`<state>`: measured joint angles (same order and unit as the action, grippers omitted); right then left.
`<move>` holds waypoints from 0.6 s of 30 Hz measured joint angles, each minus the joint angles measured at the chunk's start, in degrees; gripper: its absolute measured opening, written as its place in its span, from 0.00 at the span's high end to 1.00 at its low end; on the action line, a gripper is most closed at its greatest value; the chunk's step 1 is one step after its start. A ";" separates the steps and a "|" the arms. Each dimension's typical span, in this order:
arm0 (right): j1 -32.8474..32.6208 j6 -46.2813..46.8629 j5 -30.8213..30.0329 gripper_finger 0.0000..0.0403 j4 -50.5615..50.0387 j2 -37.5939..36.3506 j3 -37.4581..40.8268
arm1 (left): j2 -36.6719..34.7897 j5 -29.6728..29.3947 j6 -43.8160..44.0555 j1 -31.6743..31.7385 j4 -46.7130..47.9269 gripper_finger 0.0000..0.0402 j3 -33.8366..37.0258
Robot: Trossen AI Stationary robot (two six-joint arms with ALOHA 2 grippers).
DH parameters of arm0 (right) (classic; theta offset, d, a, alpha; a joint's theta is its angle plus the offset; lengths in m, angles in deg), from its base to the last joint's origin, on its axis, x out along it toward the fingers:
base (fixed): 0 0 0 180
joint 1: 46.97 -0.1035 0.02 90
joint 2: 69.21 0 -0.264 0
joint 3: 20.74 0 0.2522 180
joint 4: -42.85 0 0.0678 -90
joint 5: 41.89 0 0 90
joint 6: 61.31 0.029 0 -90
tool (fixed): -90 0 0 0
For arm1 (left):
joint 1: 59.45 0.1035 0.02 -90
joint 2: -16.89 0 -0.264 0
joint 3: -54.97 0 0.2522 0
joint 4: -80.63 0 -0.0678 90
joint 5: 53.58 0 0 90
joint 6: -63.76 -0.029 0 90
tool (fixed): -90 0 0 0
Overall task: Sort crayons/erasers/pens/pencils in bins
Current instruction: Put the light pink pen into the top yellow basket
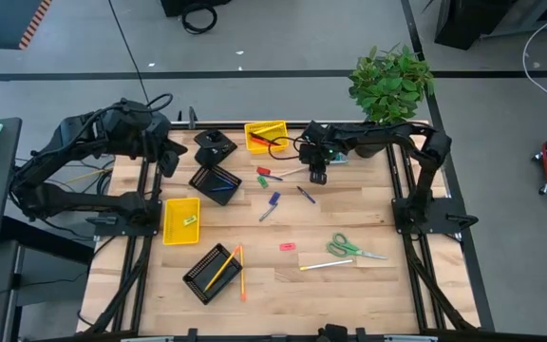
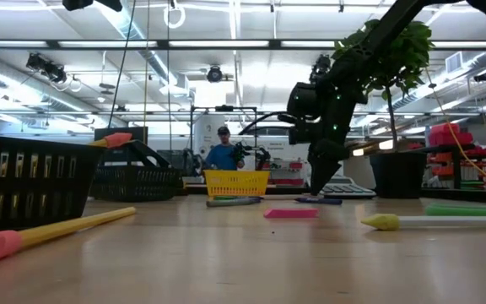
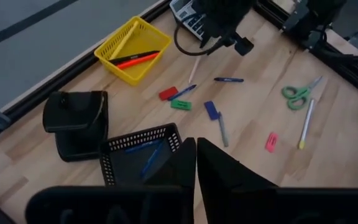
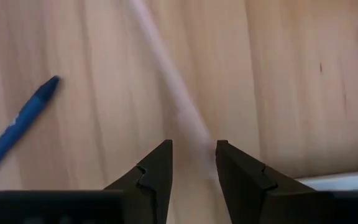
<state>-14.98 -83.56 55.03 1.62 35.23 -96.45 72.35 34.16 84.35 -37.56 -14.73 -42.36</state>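
My right gripper (image 1: 317, 176) hangs open just above the table at the far middle, pointing steeply down. Its fingers stand on either side of a thin pale stick (image 4: 178, 93) that lies flat on the wood, also seen in the high view (image 1: 295, 174). A blue pen (image 4: 17, 130) lies beside it. My left gripper (image 3: 196, 163) is shut on nothing, raised above a black mesh bin (image 3: 120, 158) that holds blue sticks. A far yellow bin (image 1: 266, 136) holds a red and a black pen. A near mesh bin (image 1: 212, 273) holds a yellow pencil. My right gripper comes at the pale stick (image 4: 194, 134) from above, one finger on each side of it and lying across it. The stick lies flat on the table. It is blurred at the fingertips, so I cannot tell whether a finger touches it.
Red (image 1: 263, 172) and green (image 1: 273, 178) erasers, a blue crayon (image 1: 273, 199) and a grey pen (image 1: 267, 213) lie mid-table. A pink eraser (image 1: 287, 247), green scissors (image 1: 349, 249) and a pale pencil (image 1: 326, 265) lie nearer. A second yellow bin (image 1: 180, 219) stands left, a potted plant (image 1: 390, 84) far right.
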 joint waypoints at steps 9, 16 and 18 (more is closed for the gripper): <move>-1.78 5.85 -0.73 0.68 0.39 3.48 -0.46 | 0.00 2.03 4.03 -0.82 1.02 0.97 0.00; -3.11 7.20 -0.72 0.76 -2.76 2.01 -0.33 | 0.00 -1.18 4.63 -1.22 -0.99 0.95 -0.02; -3.26 6.92 -0.44 0.81 -3.12 1.95 -0.28 | 0.00 -1.14 5.72 -1.22 -1.78 0.95 -0.02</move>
<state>-18.24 -76.64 54.59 -1.49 37.18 -96.74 72.35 33.02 90.07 -38.78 -16.51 -42.38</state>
